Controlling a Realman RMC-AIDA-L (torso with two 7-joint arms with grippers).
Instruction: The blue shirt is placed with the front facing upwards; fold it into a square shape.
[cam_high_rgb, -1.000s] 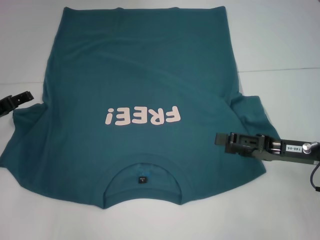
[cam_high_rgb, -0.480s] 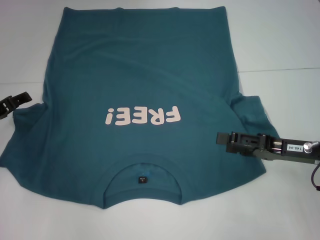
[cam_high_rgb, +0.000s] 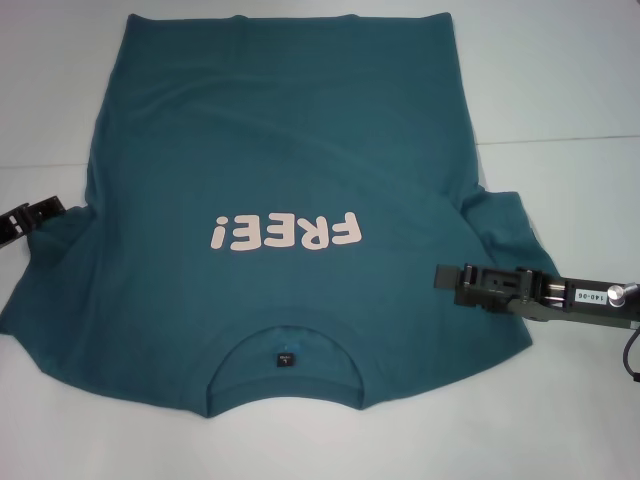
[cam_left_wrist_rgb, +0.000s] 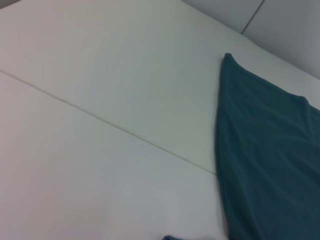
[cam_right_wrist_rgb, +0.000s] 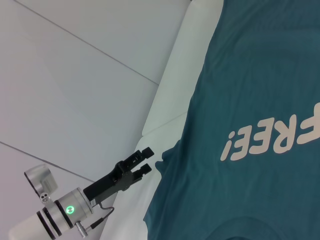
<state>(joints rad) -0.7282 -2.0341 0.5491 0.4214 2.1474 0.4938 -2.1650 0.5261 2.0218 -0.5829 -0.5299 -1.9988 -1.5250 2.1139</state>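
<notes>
While spread flat, front up, across white desk (cam_high_rgb: 560, 90): shirt (cam_high_rgb: 290, 150), collar nearest. Left hand (cam_high_rgb: 40, 212) at left sleeve edge, fingers wide open, gripping nothing. Right hand (cam_high_rgb: 447, 279) over right sleeve, opening impossible to tell. Nothing else nearby.

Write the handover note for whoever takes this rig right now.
Left gripper: jaws open, at the edge of the blue shirt's left sleeve, holding nothing.
Right gripper: over the right sleeve; jaw opening unclear, holding nothing.
Shirt: spread flat on the white table, front up, collar nearest the robot, FREE! lettering showing.
Done: no fold yet.
Left: fold both sleeves in, then fold the body into a square.
</notes>
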